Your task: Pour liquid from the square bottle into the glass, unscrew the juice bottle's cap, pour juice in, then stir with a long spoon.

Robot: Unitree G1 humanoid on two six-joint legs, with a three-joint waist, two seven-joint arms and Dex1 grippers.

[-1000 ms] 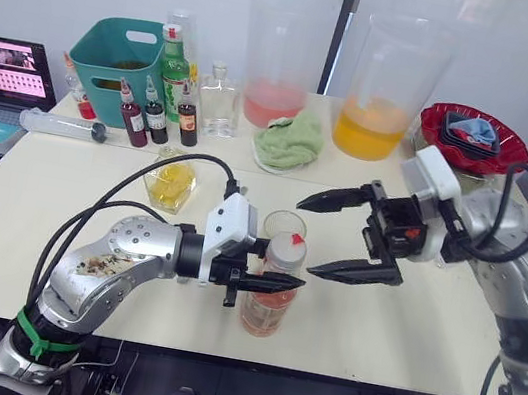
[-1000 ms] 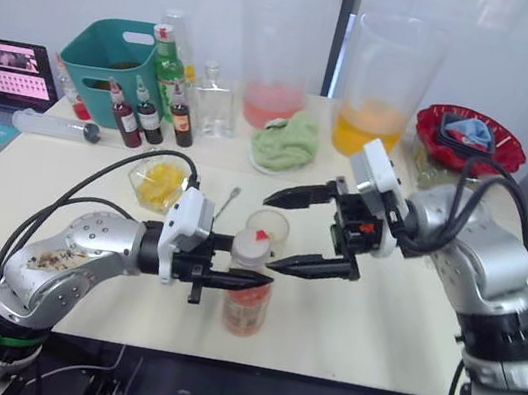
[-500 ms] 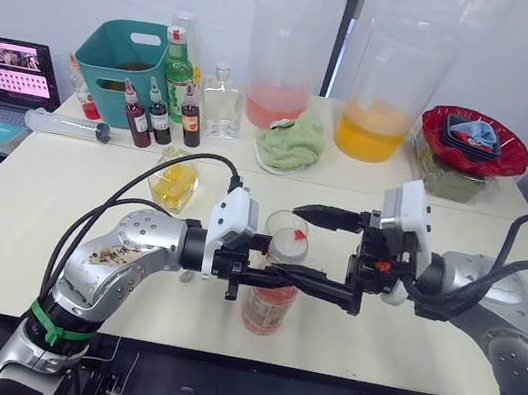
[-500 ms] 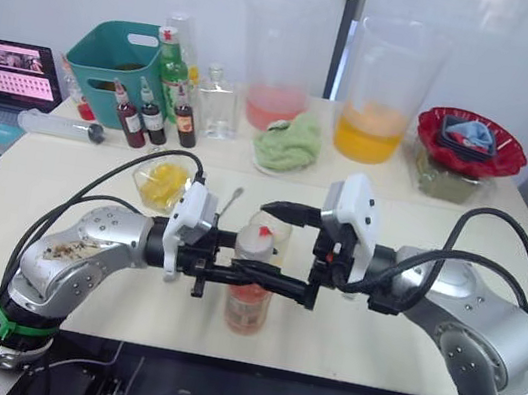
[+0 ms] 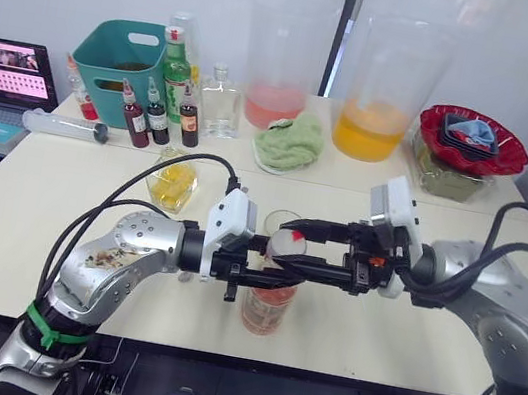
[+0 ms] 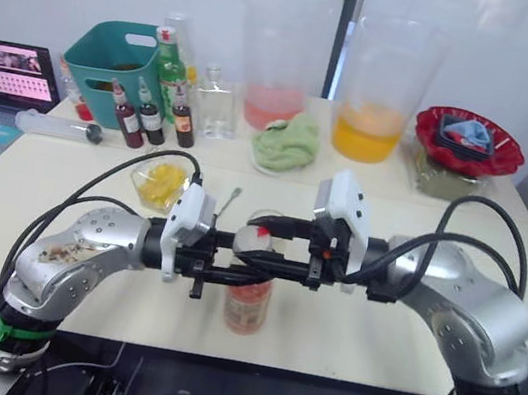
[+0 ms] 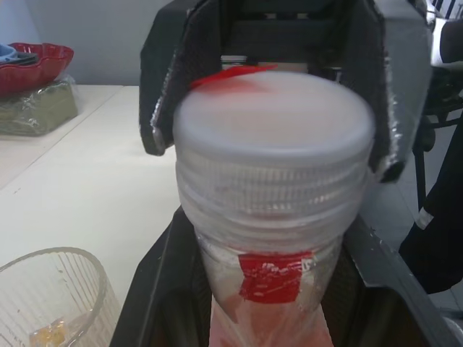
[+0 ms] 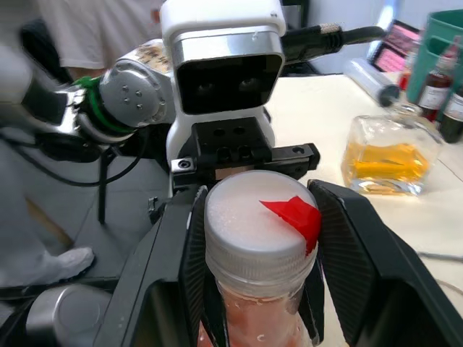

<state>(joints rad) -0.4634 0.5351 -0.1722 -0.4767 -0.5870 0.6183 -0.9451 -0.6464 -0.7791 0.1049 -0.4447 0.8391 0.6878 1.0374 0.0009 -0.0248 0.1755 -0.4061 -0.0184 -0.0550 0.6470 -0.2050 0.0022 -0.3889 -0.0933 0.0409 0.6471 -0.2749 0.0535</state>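
Observation:
The juice bottle (image 5: 268, 305) stands upright near the table's front edge, pale pink inside, with a red-and-white label. My left gripper (image 5: 281, 279) is shut on its neck just under the white cap (image 8: 257, 224). From the other side my right gripper (image 5: 288, 245) is shut on that cap, one finger against each side. Just behind the bottle stands the glass (image 5: 280, 223), with a little yellow liquid at its bottom in the left wrist view. The square bottle (image 5: 173, 185), holding yellow liquid, stands to the left of the glass. The long spoon (image 6: 229, 201) lies on the table between them, partly hidden by my left arm.
Two huge jugs stand at the back, one with pink liquid (image 5: 285, 59) and one with orange liquid (image 5: 389, 87), and a green cloth (image 5: 288, 144) lies before them. A teal basket (image 5: 120, 57), small dark bottles (image 5: 156, 114), a clear flask (image 5: 221, 101) and a red bowl (image 5: 474, 136) line the far side.
My right gripper came in from the right, wide open, and has closed around the juice bottle's cap. My left gripper has kept hold of the bottle in place.

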